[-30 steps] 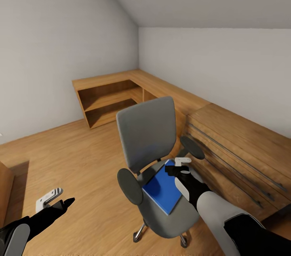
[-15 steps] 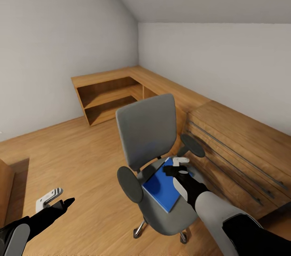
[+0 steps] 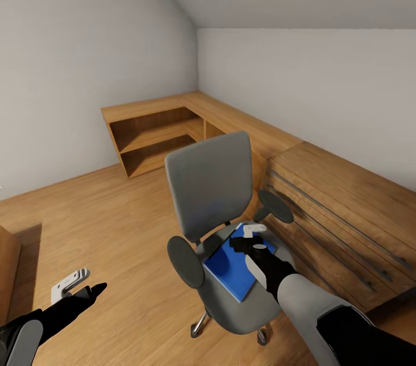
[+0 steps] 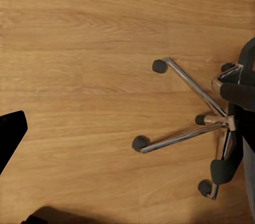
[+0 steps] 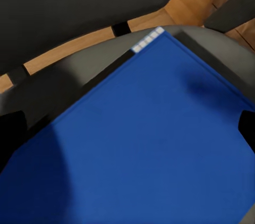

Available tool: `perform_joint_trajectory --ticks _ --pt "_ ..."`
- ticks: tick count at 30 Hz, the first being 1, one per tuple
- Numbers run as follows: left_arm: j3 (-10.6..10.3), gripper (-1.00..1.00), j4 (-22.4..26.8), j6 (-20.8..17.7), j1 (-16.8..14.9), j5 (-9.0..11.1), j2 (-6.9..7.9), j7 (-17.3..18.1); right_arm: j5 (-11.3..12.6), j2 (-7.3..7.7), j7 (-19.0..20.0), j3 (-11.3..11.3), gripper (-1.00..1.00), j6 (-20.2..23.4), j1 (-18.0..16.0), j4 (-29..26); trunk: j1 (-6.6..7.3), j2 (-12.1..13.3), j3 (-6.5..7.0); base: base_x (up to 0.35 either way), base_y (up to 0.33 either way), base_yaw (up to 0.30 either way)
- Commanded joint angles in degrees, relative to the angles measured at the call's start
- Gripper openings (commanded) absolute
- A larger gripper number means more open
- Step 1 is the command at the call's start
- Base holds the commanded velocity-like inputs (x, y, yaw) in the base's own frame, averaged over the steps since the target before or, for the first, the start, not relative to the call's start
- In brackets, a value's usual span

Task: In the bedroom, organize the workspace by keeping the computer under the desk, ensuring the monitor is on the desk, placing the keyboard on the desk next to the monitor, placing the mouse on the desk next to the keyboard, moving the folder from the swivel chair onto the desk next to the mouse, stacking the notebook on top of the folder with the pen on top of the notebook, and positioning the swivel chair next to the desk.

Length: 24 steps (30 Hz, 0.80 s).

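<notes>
step: folder pickup from the swivel chair [image 3: 222,221], approach phase; grasp not yet made.
folder [image 3: 234,268]: bright blue, lying flat on the grey seat, 1 corner toward the backrest, 1 toward the seat's front edge. In the right wrist view, folder [image 5: 143,144] seen close under the camera, with the seat's grey edge showing past its border.
right claw [image 3: 254,237]: poised over the folder's far corner, near the right armrest [image 3: 275,206]. Fingers apart by the look of the head view; dark finger edges at both sides of the wrist frame, nothing between them. Released, holding nothing. Contact with the cover: cannot tell.
left claw [image 3: 70,284]: low beside the chair over the wood-plank floor [image 3: 98,221], idle. Released or clenched: cannot tell. Left wrist view looking down on the chrome star base [image 4: 196,123] and castors.
chair: facing the robot, back toward the corner shelving [image 3: 153,144]; wooden drawer chest [image 3: 341,221] just beside it on the right.
table: black-topped one not in these frames, so a base turn likely needed after the lift.
next move: get 1 finger under an edge. Thin flat folder on soft upholstery, so a straight top pinch likely to fail; better to slide it until a corner overhangs the seat rim, then close on that corner and lift level.
risk: armrest close to the wrist; folder could slip off the seat to the floor.
</notes>
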State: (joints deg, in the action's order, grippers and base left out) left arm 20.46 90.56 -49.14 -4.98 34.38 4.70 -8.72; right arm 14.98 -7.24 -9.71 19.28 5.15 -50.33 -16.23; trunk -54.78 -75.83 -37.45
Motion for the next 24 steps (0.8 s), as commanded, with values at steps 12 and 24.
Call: perform_joint_trajectory --ticks 12,24 --pt "0.0 1.00 0.1 -0.2 0.0 0.6 0.05 -0.5 0.5 -0.05 -0.3 0.6 1.00 0.3 0.0 -0.1 0.00 0.0 -0.06 0.009 0.000 0.000" --pt "0.0 1.00 0.1 -0.1 0.0 0.6 0.05 -0.5 0.5 -0.05 -0.3 0.6 1.00 0.3 0.0 -0.1 0.00 0.0 -0.06 0.100 0.000 0.000"
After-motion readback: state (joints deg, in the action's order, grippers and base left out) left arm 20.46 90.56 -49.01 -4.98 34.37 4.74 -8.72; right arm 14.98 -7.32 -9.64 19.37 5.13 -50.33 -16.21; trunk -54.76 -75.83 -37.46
